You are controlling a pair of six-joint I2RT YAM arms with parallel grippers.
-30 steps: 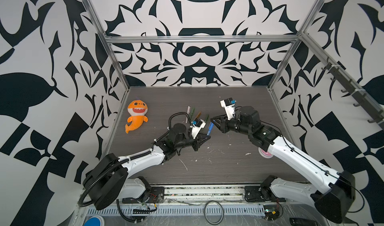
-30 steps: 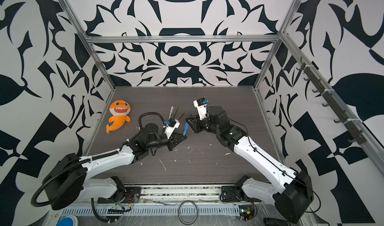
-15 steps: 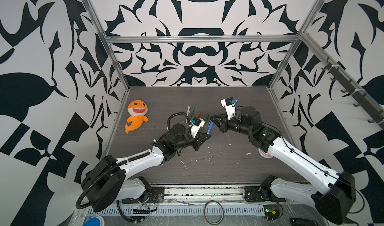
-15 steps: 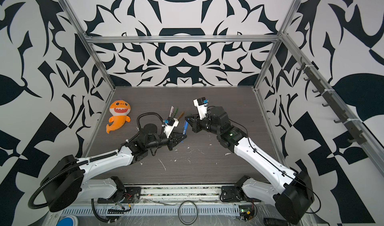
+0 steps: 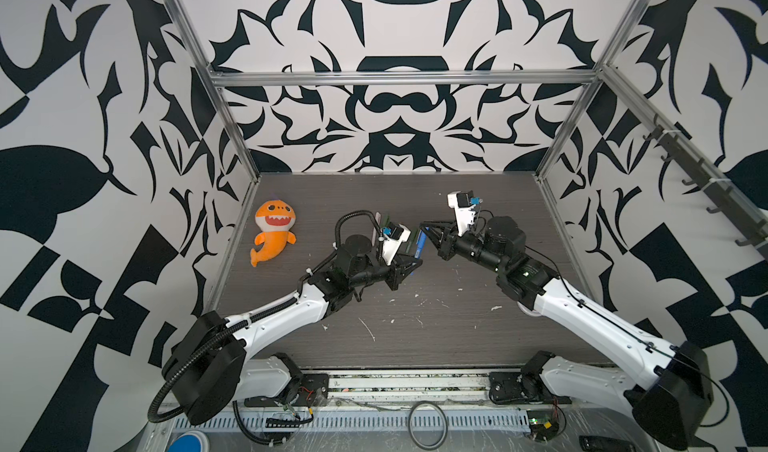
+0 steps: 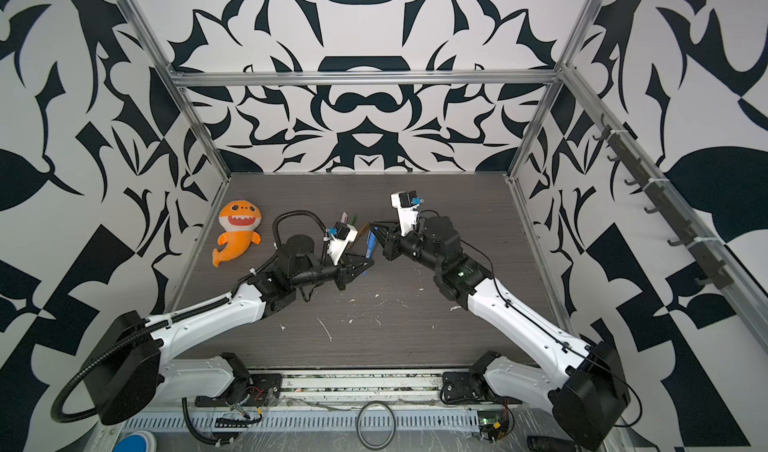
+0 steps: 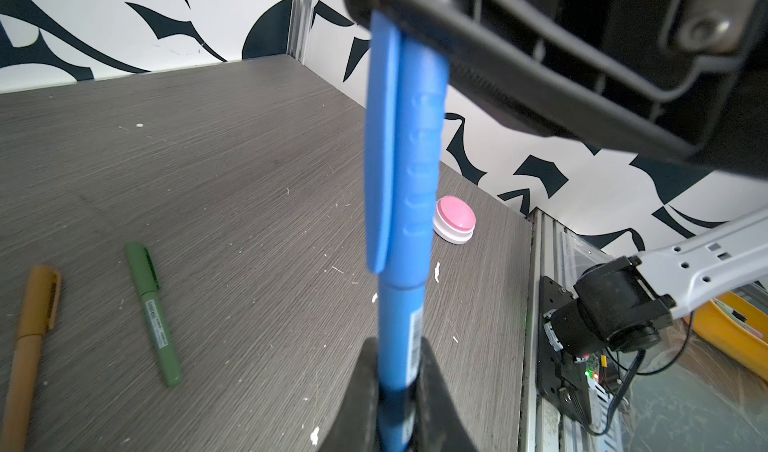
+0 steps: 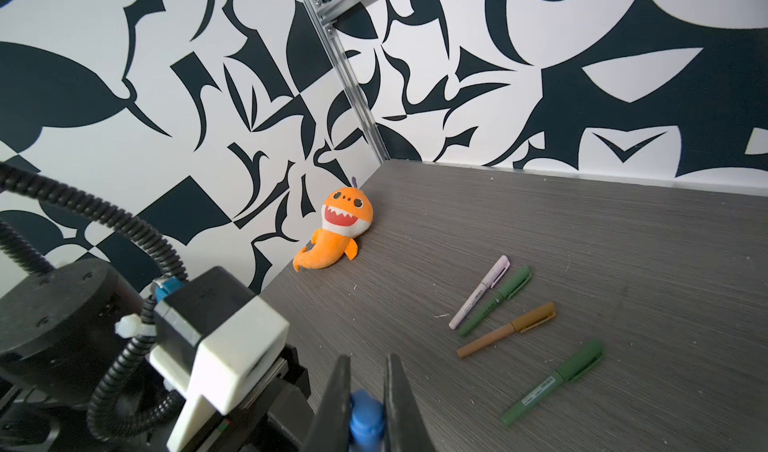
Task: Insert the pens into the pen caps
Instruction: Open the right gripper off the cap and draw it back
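Observation:
A blue pen point(image 7: 400, 337) with its blue pen cap point(image 7: 405, 146) pushed on hangs above the table between both arms, seen in both top views point(image 5: 419, 244) point(image 6: 370, 244). My left gripper point(image 7: 399, 354) is shut on the barrel's lower end. My right gripper point(image 8: 368, 360) is shut on the cap's rounded end point(image 8: 365, 418). Several capped pens lie on the table beyond: white-pink point(image 8: 480, 292), green point(image 8: 496, 300), orange-brown point(image 8: 507, 329) and a second green point(image 8: 552, 383). In the top views the left wrist camera mostly hides them.
An orange shark plush point(image 5: 274, 236) lies by the left wall. A pink round button point(image 7: 455, 221) sits near the right edge, partly under the right arm. White scuff marks dot the dark table point(image 5: 415, 337).
The right gripper's jaws have closed onto the blue cap's end. Both arms have barely shifted, and the left grip on the barrel is unchanged.

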